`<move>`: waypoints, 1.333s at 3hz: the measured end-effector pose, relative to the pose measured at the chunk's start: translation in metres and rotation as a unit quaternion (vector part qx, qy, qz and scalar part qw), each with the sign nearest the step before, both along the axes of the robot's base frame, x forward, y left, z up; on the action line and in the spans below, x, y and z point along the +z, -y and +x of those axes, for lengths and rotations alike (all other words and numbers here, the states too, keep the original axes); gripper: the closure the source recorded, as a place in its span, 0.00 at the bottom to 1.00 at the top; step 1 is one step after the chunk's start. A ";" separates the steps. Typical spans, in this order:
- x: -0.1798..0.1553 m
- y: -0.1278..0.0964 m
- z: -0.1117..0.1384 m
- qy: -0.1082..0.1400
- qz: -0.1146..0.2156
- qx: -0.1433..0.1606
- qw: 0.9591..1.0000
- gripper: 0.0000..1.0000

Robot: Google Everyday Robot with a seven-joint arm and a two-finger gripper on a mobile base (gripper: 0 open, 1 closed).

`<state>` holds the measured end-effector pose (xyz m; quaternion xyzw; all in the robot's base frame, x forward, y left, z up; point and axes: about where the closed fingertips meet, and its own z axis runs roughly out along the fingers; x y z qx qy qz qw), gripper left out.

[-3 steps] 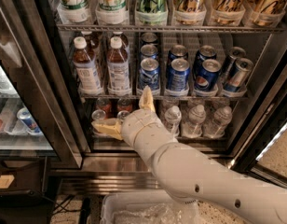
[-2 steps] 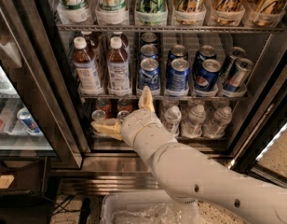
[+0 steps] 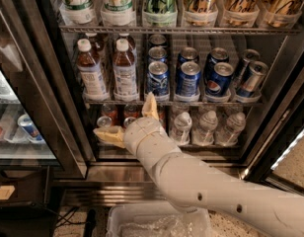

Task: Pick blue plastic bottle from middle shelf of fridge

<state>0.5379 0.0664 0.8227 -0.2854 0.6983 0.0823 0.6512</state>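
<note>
The fridge (image 3: 68, 132) stands open, with a dark frame and grey wire shelves. Three small clear ribbed water bottles with white caps stand on the lower visible shelf, the nearest (image 3: 181, 128) just right of my wrist and two more (image 3: 205, 127) (image 3: 231, 127) further right. My gripper (image 3: 128, 121) reaches into that shelf at its left part, in front of red cans (image 3: 105, 121). It is open and empty: one tan finger (image 3: 108, 135) points left and the other (image 3: 150, 106) points up.
Brown-liquid bottles (image 3: 90, 70) and blue soda cans (image 3: 187, 78) fill the shelf above. Tall cans (image 3: 159, 4) line the top shelf. A glass door (image 3: 19, 107) stands at the left. A clear bin (image 3: 157, 223) sits below my arm.
</note>
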 end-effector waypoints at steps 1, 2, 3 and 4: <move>0.002 -0.002 0.013 0.022 0.009 -0.019 1.000 0.00; 0.007 -0.005 0.022 0.042 0.019 -0.038 0.998 0.00; 0.011 -0.010 0.030 0.056 0.028 -0.052 0.997 0.03; 0.012 -0.017 0.038 0.067 0.036 -0.065 0.995 0.14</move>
